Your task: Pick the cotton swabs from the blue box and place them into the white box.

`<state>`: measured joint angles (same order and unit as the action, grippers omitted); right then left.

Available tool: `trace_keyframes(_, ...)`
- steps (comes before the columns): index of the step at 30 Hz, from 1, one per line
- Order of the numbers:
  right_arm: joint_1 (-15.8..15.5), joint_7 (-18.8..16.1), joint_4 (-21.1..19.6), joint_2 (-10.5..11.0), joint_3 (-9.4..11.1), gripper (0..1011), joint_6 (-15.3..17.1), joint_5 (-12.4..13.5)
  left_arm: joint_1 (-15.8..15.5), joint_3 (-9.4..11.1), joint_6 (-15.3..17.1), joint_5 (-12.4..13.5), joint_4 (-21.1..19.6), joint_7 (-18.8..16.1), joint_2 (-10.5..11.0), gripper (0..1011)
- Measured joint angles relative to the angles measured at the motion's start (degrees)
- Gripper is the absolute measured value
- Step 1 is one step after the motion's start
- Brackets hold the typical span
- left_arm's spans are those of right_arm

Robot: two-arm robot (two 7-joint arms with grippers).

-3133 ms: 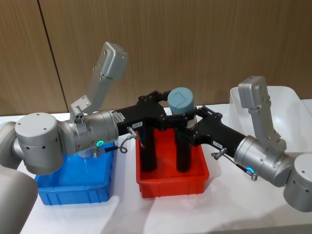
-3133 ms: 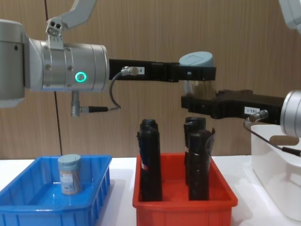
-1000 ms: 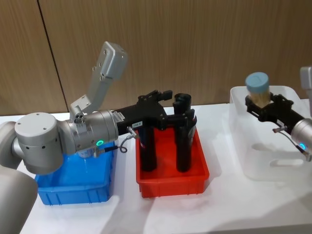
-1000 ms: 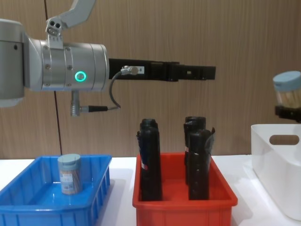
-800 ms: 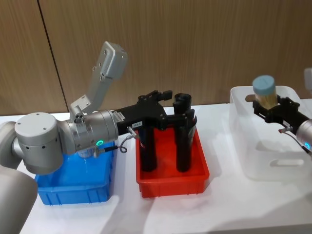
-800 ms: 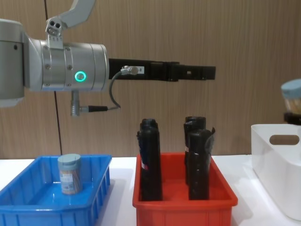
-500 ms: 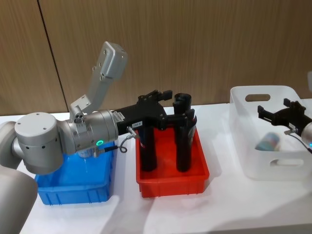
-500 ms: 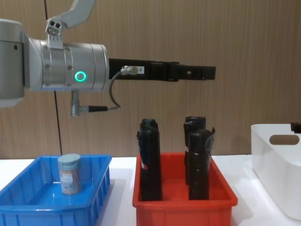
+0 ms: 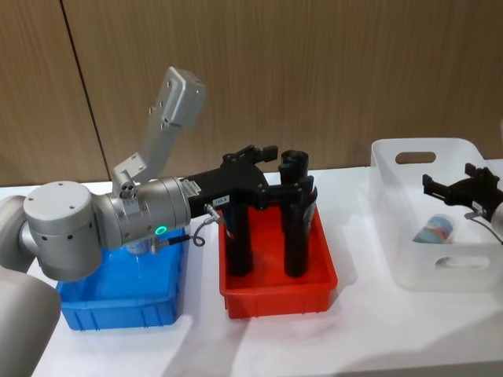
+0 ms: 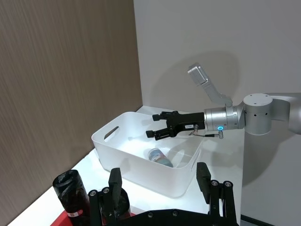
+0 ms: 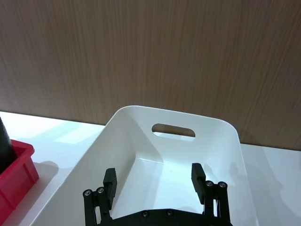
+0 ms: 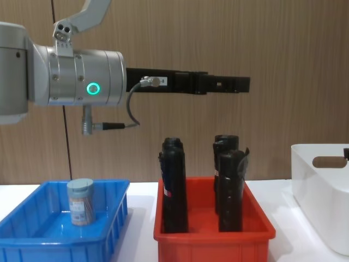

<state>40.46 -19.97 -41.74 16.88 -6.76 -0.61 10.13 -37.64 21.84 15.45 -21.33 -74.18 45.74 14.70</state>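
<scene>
Since a second ago, we see that the jar of cotton swabs (image 9: pixel 436 230) has left the right gripper (image 9: pixel 452 179) and now lies on its side on the floor of the white box (image 9: pixel 391 212). That gripper has drawn back a little toward the right edge of the head view. The left arm has not shifted.

At the far left, the blue box (image 9: pixel 118 310) sits on the white table (image 9: pixel 354 330). A second jar of cotton swabs (image 12: pixel 80 202) stands upright inside it, pale lid on top, as the chest view shows. The left arm reaches level across from above the blue box, and the left gripper (image 12: pixel 235 84) hangs high over the red bin (image 9: pixel 275 294). Its own wrist view shows its fingers (image 10: pixel 115 181) spread wide with nothing between them.

The red bin sits in the middle and holds tall black cylinders (image 9: pixel 240 243) standing upright, well below that gripper.

To the right, the white box stands apart from the red bin, its oval handle cutout in the far wall. The right gripper hovers over the box's right part, above the rim, fingers (image 11: pixel 109 181) released and empty. The fallen jar lies below it, near the box's front wall.
</scene>
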Motion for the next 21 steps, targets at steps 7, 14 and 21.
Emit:
trace_keyframes(7, 0.38, -0.07, 0.86, 0.00, 0.06, 1002, -0.19, -0.07, 0.00, 0.00, 0.00, 0.00, 0.00, 0.00, 0.00, 1004)
trace_keyframes(14, 0.63, -0.13, 1.47, 0.00, 0.11, 1001, -0.36, -0.16, 0.00, 0.00, 0.00, 0.00, 0.00, 0.00, 0.00, 1004)
trace_keyframes(21, 0.76, -0.16, 1.78, 0.00, 0.16, 1001, -0.43, -0.22, 0.00, 0.00, 0.00, 0.00, 0.00, 0.00, 0.00, 1004)
